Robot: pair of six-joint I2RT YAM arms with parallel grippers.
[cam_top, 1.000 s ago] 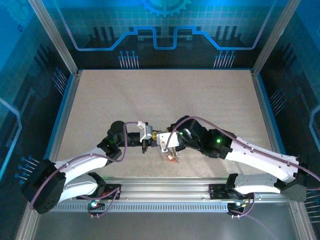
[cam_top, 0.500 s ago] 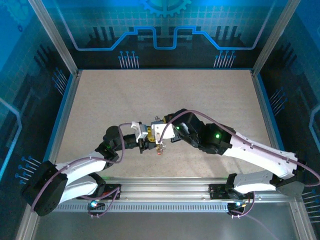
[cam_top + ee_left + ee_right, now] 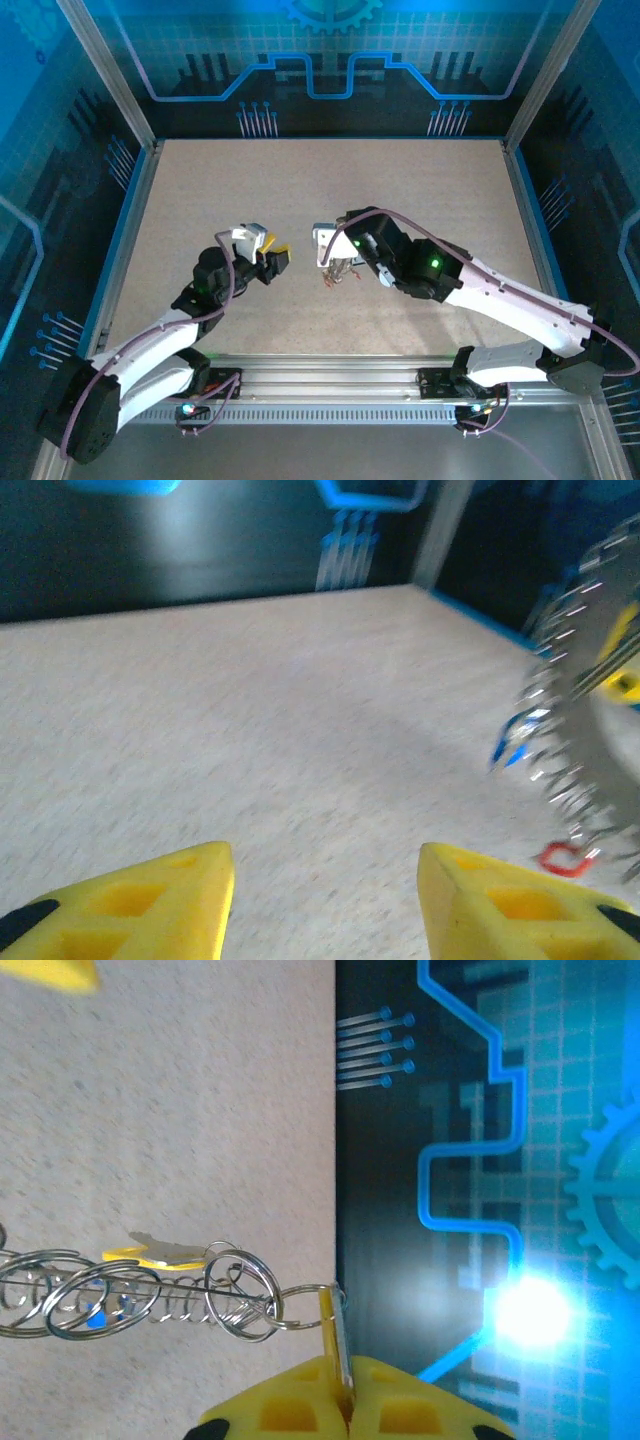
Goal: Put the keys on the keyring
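Note:
My right gripper (image 3: pixel 331 260) (image 3: pixel 346 1385) is shut on a thin flat key (image 3: pixel 338 1335) with a yellow side, gripped edge-on. A small ring through that key links to the keyring (image 3: pixel 150 1295) (image 3: pixel 341 273), a bunch of silver rings and coils hanging over the table. A yellow key (image 3: pixel 150 1251) and a blue bit (image 3: pixel 95 1317) hang among the rings. My left gripper (image 3: pixel 277 262) (image 3: pixel 325 880) stands open to the left of the bunch with nothing between its yellow fingers (image 3: pixel 150 900). In the left wrist view the keyring (image 3: pixel 580 680) is blurred at the right, with blue (image 3: pixel 514 742) and red (image 3: pixel 565 858) tags.
The beige table (image 3: pixel 330 190) stretches behind both grippers. A metal frame post (image 3: pixel 128 215) and blue walls bound it on the left, back and right. The arm bases sit on the rail (image 3: pixel 330 385) at the near edge.
My left gripper has opened and pulled back to the left, away from the right one. The right gripper has lifted slightly towards the back with the keyring hanging from it.

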